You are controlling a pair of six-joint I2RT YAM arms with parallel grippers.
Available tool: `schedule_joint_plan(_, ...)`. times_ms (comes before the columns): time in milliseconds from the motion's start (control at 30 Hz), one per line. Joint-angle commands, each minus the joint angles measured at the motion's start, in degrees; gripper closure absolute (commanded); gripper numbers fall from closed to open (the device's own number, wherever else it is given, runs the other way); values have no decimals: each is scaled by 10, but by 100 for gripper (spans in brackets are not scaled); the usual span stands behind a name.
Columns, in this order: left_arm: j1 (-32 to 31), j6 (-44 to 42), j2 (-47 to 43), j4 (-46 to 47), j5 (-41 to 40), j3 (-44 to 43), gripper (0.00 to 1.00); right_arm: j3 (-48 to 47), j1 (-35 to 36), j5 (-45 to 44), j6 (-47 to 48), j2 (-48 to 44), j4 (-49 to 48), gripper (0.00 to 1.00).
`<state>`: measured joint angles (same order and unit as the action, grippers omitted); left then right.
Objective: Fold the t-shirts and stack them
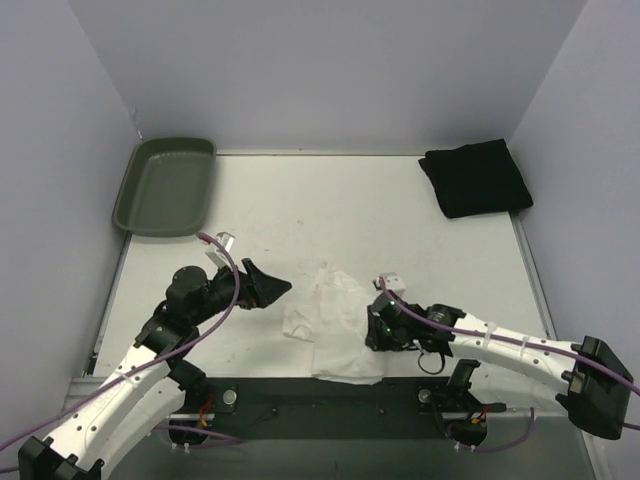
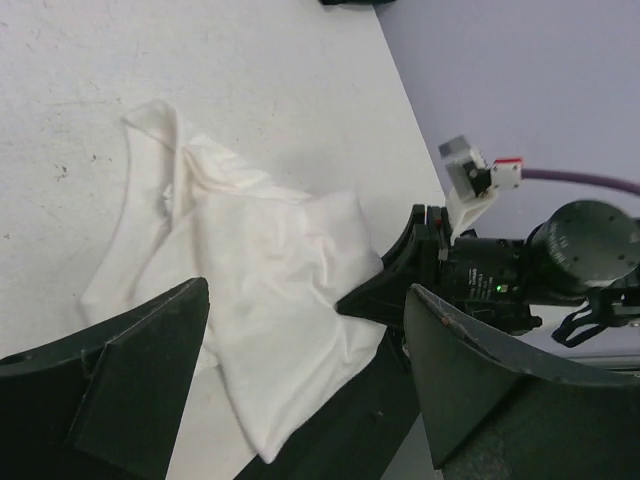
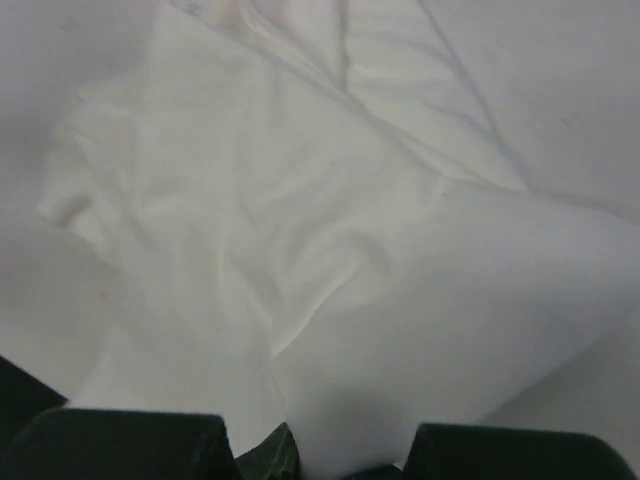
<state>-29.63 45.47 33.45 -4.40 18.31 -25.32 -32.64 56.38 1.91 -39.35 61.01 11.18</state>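
The white t-shirt (image 1: 330,322) lies crumpled near the table's front edge, between the two arms. My right gripper (image 1: 372,326) is shut on its right edge, and the cloth (image 3: 300,230) runs down between the fingers (image 3: 320,452). My left gripper (image 1: 279,288) hovers just left of the shirt with its jaws wide open and nothing in them. In the left wrist view the shirt (image 2: 260,270) lies beyond the open left gripper (image 2: 305,300), with the right gripper (image 2: 352,302) pinching its far side. The black t-shirt (image 1: 475,178) rests folded at the back right corner.
A dark green tray (image 1: 165,185) stands at the back left, against the wall. Purple-grey walls close in the table on three sides. A dark strip (image 1: 300,395) runs along the near edge between the arm bases, and the white shirt's lower corner hangs over it.
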Motion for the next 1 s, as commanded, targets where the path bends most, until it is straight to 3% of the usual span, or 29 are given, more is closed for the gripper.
schedule_joint_plan(0,4,-8,31,55,23,-17,12,71,11,-134,-76,-125,114,95)
schedule_joint_plan(33,4,-5,43,72,23,-11,12,73,11,-142,-84,-140,130,83)
schedule_joint_plan(67,4,0,49,79,26,-10,12,69,10,-153,-88,-150,149,53)
schedule_joint_plan(133,3,6,67,100,32,-8,11,35,10,-189,-92,-162,202,39)
schedule_joint_plan(167,3,11,72,106,34,-8,12,16,11,-208,-94,-161,222,24)
schedule_joint_plan(267,2,16,86,118,41,-10,12,-40,13,-248,-83,-161,252,13)
schedule_joint_plan(500,-6,16,99,118,45,-2,12,-142,13,-213,-20,-60,178,10)
schedule_joint_plan(767,-8,15,117,127,45,15,12,-142,-14,-152,-7,138,21,11)
schedule_joint_plan(967,-9,8,108,113,45,12,12,-138,-33,-102,-15,223,-39,12)
